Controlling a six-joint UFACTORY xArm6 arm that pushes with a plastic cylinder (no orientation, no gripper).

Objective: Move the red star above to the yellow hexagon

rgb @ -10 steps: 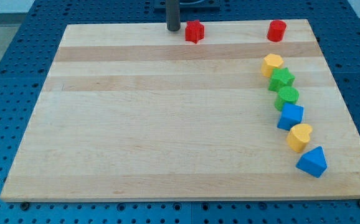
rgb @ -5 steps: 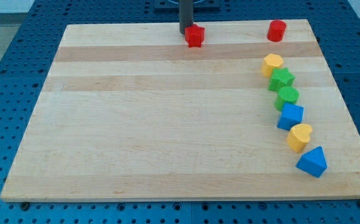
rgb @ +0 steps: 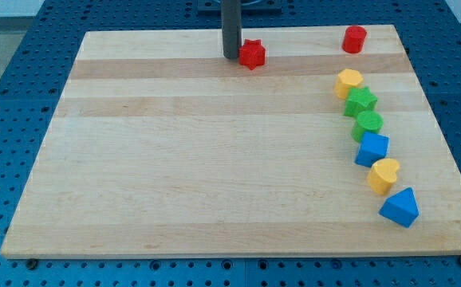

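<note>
The red star (rgb: 253,54) sits near the board's top edge, left of centre-right. My tip (rgb: 230,57) stands just to the star's left, touching or nearly touching it. The yellow hexagon (rgb: 348,82) lies at the right, heading a curved line of blocks. The star is well to the left of the hexagon and slightly higher in the view.
A red cylinder (rgb: 355,38) stands at the top right. Below the hexagon run a green star (rgb: 360,102), a green rounded block (rgb: 368,124), a blue block (rgb: 372,149), a yellow heart (rgb: 384,175) and a blue triangular block (rgb: 399,208). The wooden board (rgb: 175,159) lies on a blue pegboard.
My tip moved down the view along the star's left side. The red star shifted down and slightly right.
</note>
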